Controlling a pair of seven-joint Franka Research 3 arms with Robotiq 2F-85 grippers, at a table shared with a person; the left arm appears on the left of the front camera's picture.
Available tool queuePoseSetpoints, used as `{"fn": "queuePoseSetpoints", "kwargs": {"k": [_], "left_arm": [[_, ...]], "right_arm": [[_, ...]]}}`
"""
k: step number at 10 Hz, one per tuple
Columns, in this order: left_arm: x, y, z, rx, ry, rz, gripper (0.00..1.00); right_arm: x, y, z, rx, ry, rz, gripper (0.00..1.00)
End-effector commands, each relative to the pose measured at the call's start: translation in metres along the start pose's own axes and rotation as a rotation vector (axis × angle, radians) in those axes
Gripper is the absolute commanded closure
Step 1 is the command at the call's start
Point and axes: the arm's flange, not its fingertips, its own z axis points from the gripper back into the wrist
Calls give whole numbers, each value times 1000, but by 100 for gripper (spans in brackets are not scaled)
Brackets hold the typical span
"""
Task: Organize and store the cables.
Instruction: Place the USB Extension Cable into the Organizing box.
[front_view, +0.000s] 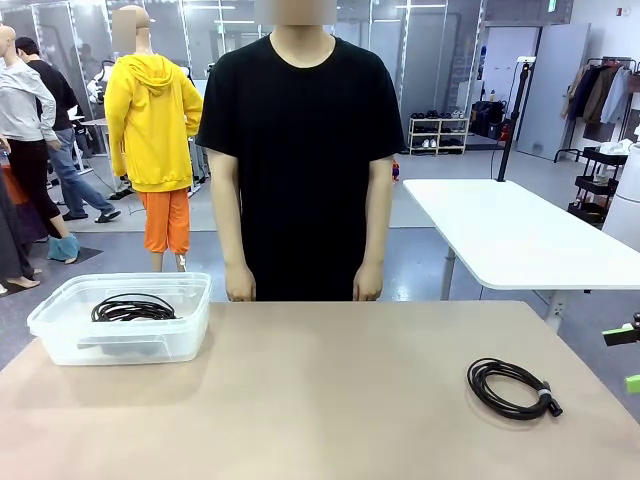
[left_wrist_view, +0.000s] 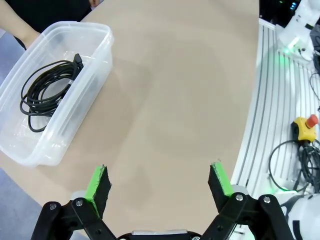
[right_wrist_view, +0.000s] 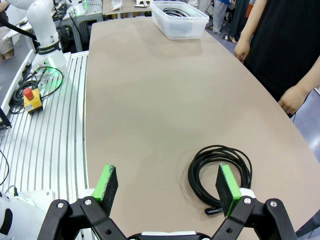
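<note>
One coiled black cable (front_view: 511, 388) lies on the tan table at the right; in the right wrist view this cable (right_wrist_view: 220, 170) sits just ahead of and beside one pad. A second coiled cable (front_view: 133, 308) rests inside the clear plastic bin (front_view: 60, 330) at the left, and the left wrist view looks down on that cable (left_wrist_view: 47, 92) in the bin (left_wrist_view: 102, 60). My left gripper (left_wrist_view: 160, 182) hovers open over bare table near the bin. My right gripper (right_wrist_view: 167, 184) is open above the table, nothing between its fingers; its green pads (front_view: 632, 382) peek in at the right edge of the front view.
A person in a black shirt (front_view: 300, 150) stands at the far side with both hands (front_view: 240, 290) hanging at the table edge. A white table (front_view: 520, 235) stands behind at the right. Slatted robot base with a red stop button (left_wrist_view: 306, 127) borders the table.
</note>
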Motion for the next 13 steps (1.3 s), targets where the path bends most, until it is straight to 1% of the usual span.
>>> {"fn": "queuePoseSetpoints", "kwargs": {"k": [1, 6, 7, 9, 10, 11, 12, 13], "left_arm": [[-1, -1, 1, 5, 8, -4, 0], [-1, -1, 1, 5, 8, -4, 0], [-1, -1, 1, 5, 8, -4, 0], [-1, -1, 1, 5, 8, -4, 0], [-1, -1, 1, 5, 8, -4, 0], [-1, -1, 1, 5, 8, -4, 0], [-1, -1, 1, 5, 8, -4, 0], [-1, -1, 1, 5, 8, -4, 0]], "right_arm": [[4, 2, 2, 6, 5, -21, 0], [4, 2, 2, 6, 5, -21, 0], [0, 0, 0, 0, 0, 0, 0], [27, -1, 9, -37, 55, 4, 0], [42, -2, 14, -70, 86, -56, 0], [58, -4, 16, -78, 136, -93, 0], [74, -6, 16, -66, 186, -96, 0], [89, -13, 15, -100, 219, -160, 0]]}}
